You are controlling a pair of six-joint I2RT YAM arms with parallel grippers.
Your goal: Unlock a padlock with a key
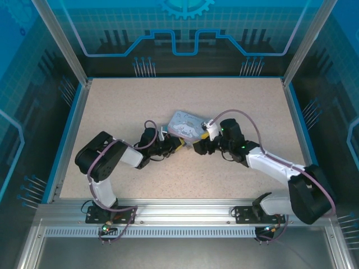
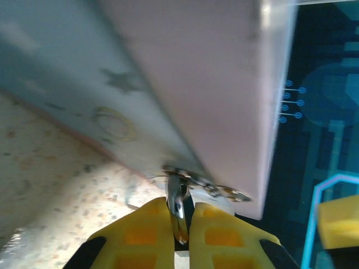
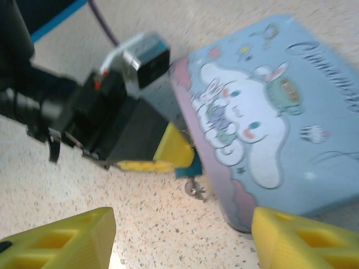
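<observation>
Left gripper (image 2: 180, 216) pinches blurred, apparently teal padlock (image 3: 188, 167) beside smooth tin (image 3: 280, 117).

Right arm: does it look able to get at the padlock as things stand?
Probably yes. The right gripper has its jaws open and faces the padlock, with bare table between. The left gripper grips it from the far side and the tin sits close beside it, so room is tight.

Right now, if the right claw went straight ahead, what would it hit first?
Probably the teal padlock pinched by the left claw at the side of the tin box, a small metal piece just below it. Depth is unclear, so the open right claw might touch tabletop first.
</observation>
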